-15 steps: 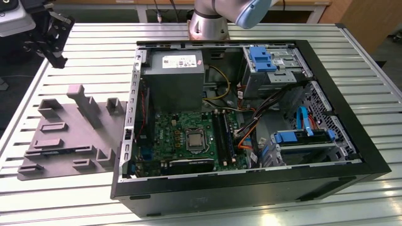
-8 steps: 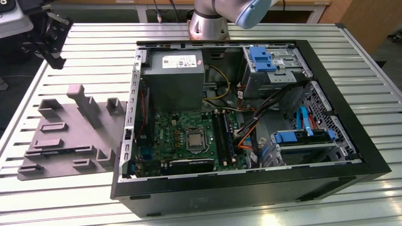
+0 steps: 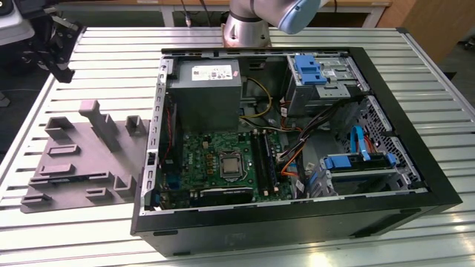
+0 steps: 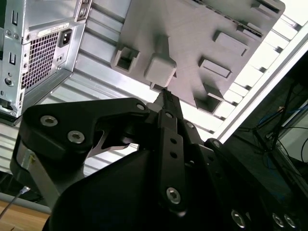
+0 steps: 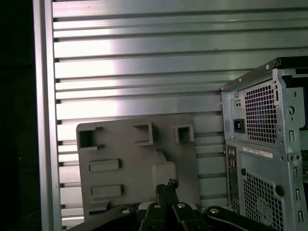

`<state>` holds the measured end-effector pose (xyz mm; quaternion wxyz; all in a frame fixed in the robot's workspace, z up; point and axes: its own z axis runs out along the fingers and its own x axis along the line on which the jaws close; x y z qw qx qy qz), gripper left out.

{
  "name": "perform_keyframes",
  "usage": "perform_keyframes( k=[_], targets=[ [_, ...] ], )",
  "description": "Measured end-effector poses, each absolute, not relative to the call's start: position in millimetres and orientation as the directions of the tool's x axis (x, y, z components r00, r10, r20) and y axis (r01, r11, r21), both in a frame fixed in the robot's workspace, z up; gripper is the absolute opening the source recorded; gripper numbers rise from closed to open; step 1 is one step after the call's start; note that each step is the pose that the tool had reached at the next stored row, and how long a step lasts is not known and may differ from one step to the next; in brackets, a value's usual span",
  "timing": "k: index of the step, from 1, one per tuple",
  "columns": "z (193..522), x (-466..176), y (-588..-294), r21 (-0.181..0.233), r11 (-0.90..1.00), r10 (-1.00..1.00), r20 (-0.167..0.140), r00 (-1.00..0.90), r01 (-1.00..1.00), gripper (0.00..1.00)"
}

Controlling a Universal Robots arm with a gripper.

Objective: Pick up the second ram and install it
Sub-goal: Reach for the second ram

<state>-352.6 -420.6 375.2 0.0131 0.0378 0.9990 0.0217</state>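
My gripper [image 3: 62, 73] hangs over the slatted table at the exterior view's far left, beyond the grey holder tray [image 3: 78, 161]. In both wrist views its fingertips [image 5: 166, 186] [image 4: 166, 95] stand pressed together, shut, with nothing visible between them. They point toward the tray [image 5: 120, 163] [image 4: 202, 33], whose long narrow holder holds a thin dark stick. That stick is the second ram. Two long dark strips lie in the memory slots [image 3: 263, 158] of the green motherboard [image 3: 215, 161]; I cannot tell whether either is a stick.
The open black computer case [image 3: 297, 219] takes up the middle and right of the table, with a power supply [image 3: 206, 89], blue drive brackets [image 3: 308, 68] and loose cables [image 3: 297, 139]. Its rear panel [image 5: 264, 144] [image 4: 38, 48] stands beside the tray.
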Motion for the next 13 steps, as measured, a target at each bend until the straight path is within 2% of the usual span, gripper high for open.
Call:
perform_keyframes(
  k=[13],
  targets=[
    [373.7,-361.3,-423.8,0.044,0.996,0.076,-0.024,-0.997,0.075,0.11]
  ],
)
